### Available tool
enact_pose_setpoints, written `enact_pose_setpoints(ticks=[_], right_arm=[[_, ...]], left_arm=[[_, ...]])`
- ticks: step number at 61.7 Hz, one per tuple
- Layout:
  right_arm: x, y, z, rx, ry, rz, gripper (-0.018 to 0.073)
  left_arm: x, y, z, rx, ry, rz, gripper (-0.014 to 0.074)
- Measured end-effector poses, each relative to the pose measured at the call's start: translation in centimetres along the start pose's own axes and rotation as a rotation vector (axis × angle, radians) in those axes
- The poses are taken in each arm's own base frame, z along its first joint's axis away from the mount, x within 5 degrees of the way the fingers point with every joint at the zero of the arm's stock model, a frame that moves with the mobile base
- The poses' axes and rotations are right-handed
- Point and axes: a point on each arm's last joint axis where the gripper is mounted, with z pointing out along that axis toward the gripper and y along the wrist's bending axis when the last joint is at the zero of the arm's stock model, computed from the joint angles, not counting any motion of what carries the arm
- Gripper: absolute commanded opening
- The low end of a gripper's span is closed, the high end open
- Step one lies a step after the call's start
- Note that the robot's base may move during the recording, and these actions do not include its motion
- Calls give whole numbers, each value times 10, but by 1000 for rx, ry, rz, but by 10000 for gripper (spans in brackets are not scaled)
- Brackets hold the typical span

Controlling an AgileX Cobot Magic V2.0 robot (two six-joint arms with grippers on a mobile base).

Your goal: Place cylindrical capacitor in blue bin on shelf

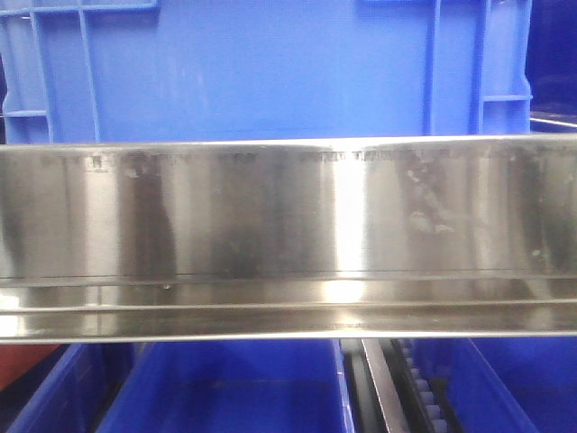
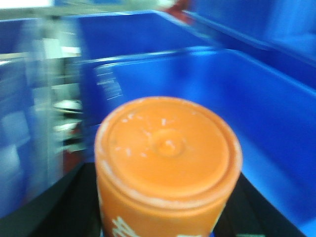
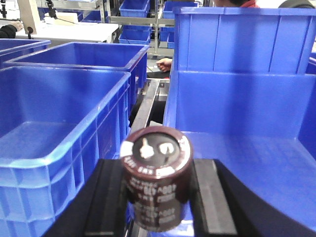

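Note:
The cylindrical capacitor is dark purple-black with pale print and two silvery terminals on its top. My right gripper is shut on it, black fingers on both sides, and holds it above the gap between two blue bins. The shelf's shiny steel front rail fills the front view, with a blue bin above it. My left gripper is shut on an orange cylindrical container, over another blue bin. The left wrist view is blurred.
A deep blue bin lies left of the capacitor and an open-fronted blue bin right of it, a metal rail between them. More blue bins and a roller track sit below the rail. A person's hand shows behind.

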Motion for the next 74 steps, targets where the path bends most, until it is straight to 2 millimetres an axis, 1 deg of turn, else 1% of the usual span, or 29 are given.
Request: enact_pose_setpoints(ticks=[5, 8, 11, 14, 17, 20, 22, 25, 28, 30, 34, 36, 39, 42, 45, 47, 53, 54, 58, 61, 69, 74], right_arm=[[-1, 1, 0, -7, -6, 7, -153], [-1, 1, 0, -10, -6, 11, -153], [-1, 1, 0, -13, -6, 14, -153], [-1, 1, 0, -15, -6, 16, -153], [-1, 1, 0, -15, -6, 16, -153], [-1, 1, 0, -16, -6, 17, -153], [-1, 1, 0, -16, -6, 17, -153], [-1, 1, 0, -16, -6, 17, -153], [-1, 1, 0, -16, -8, 18, -153], [-1, 1, 0, -16, -8, 18, -153], [-1, 1, 0, -16, -8, 18, -153], [-1, 1, 0, -16, -8, 18, -153], [-1, 2, 0, -17, -8, 19, -153], [-1, 2, 0, -17, -8, 19, -153], [-1, 2, 0, -17, -10, 19, -153], [-1, 2, 0, -17, -12, 19, -153], [-1, 2, 0, -17, -12, 19, -153], [-1, 2, 0, -17, -12, 19, -153], [-1, 2, 0, -17, -12, 19, -153], [-1, 2, 0, -17, -12, 19, -153], [-1, 2, 0, -17, -14, 19, -153], [-1, 2, 0, -17, -14, 19, -153]], left_arm=[[-13, -11, 22, 68, 23, 28, -111], [-19, -19, 42, 106, 55, 43, -111], [-24, -29, 55, 143, 71, 63, -111], [-27, -37, 69, 172, 92, 84, -111], [-27, -46, 89, 199, 128, 109, -111], [-28, -56, 103, 222, 152, 134, -111], [-26, -61, 113, 230, 172, 150, -111], [-22, -69, 134, 239, 207, 178, -111], [-18, -76, 148, 246, 232, 199, -111], [-16, -78, 157, 243, 244, 212, -111], [-6, -81, 181, 237, 288, 228, -104], [-2, -82, 189, 232, 303, 234, -87], [6, -82, 201, 228, 335, 240, -24], [13, -83, 209, 227, 361, 244, 47], [20, -83, 217, 227, 392, 247, 137], [23, -83, 220, 226, 407, 250, 219], [28, -84, 225, 227, 430, 250, 409], [29, -84, 226, 227, 432, 251, 453], [29, -84, 226, 227, 432, 251, 553], [28, -84, 226, 227, 430, 250, 610], [26, -84, 225, 229, 420, 245, 594], [21, -84, 218, 229, 408, 245, 562]])
